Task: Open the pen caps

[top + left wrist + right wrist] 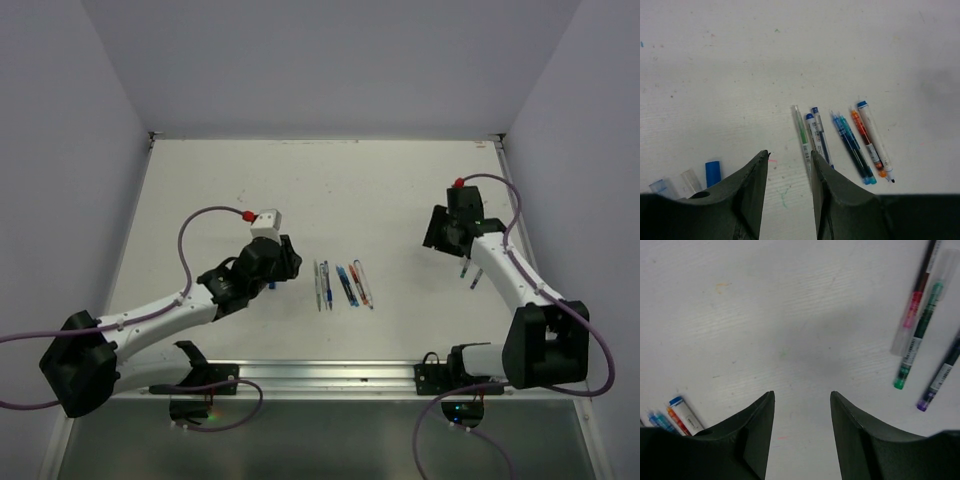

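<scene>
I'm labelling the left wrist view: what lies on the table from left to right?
pale blue cap → clear cap → blue cap → green pen → dark blue pens → teal pens → orange pen → white pen

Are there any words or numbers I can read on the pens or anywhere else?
No text here can be read.
Row of pens, left wrist view: small printed labels on the barrels, too tiny and blurred to read.
Green pen and purple pen, right wrist view: white labels with dark print, blurred.
</scene>
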### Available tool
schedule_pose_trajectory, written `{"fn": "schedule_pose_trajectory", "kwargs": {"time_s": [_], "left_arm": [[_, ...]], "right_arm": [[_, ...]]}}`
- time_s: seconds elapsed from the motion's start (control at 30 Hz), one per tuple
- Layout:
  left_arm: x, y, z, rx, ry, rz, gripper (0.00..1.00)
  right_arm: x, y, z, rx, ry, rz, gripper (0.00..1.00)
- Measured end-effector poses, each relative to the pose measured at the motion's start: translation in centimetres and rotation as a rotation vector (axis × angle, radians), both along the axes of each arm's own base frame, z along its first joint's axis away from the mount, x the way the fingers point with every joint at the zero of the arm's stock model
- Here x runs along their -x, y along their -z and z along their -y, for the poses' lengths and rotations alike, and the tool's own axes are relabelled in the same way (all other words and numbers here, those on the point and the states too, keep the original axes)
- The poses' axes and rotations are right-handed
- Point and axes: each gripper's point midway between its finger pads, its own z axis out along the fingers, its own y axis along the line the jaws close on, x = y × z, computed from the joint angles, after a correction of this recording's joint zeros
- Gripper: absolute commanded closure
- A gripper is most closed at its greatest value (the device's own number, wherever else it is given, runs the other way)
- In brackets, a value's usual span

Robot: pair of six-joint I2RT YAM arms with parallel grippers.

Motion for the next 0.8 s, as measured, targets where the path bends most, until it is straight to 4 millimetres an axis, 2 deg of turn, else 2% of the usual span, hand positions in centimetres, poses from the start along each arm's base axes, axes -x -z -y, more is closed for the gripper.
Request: {"fn": "schedule_pose_trajectory", "kwargs": {"time_s": [0.2, 0.33, 0.43, 0.6, 0.8], "left_arm": [[0.0, -1.6, 2.8, 0.118, 0.096, 0.039, 0.57], [0.8, -0.9, 4.3, 0.171, 0.172, 0.034, 0.57], [1.7, 0.1, 4.7, 0.189, 0.217, 0.015, 0.57], [3.2, 1.0, 4.8, 0.222, 0.267, -0.005, 0.55], [4.4, -0.2, 4.6, 0.272, 0.307, 0.026, 0.54]], "right_arm": [[0.5, -0.1, 5.9, -0.003, 0.192, -0.008, 0.48], [1.1, -0.7, 8.6, 0.018, 0.282, -0.001, 0.51], [0.6, -1.1, 9.6, 0.022, 0.311, 0.003, 0.53], [-1.7, -1.6, 10.8, 0.024, 0.334, 0.006, 0.58], [-2.7, 0.3, 11.7, 0.023, 0.360, -0.036, 0.62]]}}
